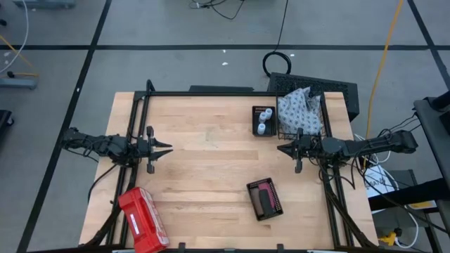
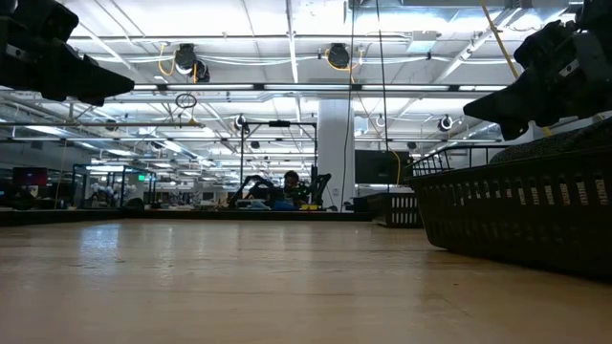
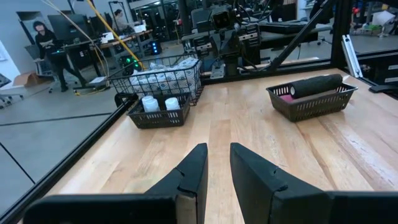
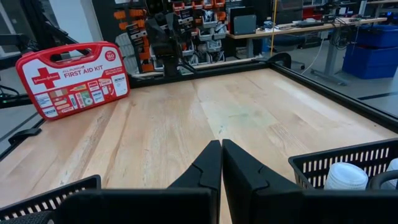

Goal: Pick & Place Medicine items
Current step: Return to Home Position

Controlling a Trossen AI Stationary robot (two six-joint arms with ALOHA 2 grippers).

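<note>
A small black tray (image 1: 264, 121) on the table's far right holds white round bottles (image 3: 149, 103) standing upright. A black basket (image 1: 265, 199) near the front right carries a black tube (image 3: 317, 85) lying over a pink-red one (image 3: 287, 98); a brown tube shows too. My left gripper (image 1: 165, 148) hovers over the table's left side, fingers slightly open (image 3: 217, 149), holding nothing. My right gripper (image 1: 281, 148) hovers at the right, just in front of the bottle tray, shut and holding nothing (image 4: 221, 144). Three bottle tops show beside it.
A wire basket (image 1: 302, 112) with the blue-white patterned cloth stands at the far right corner, next to the bottle tray. The red first aid case (image 1: 143, 219) lies at the near left corner. Bare wood (image 1: 211, 154) stretches between the two grippers. People work in the room beyond.
</note>
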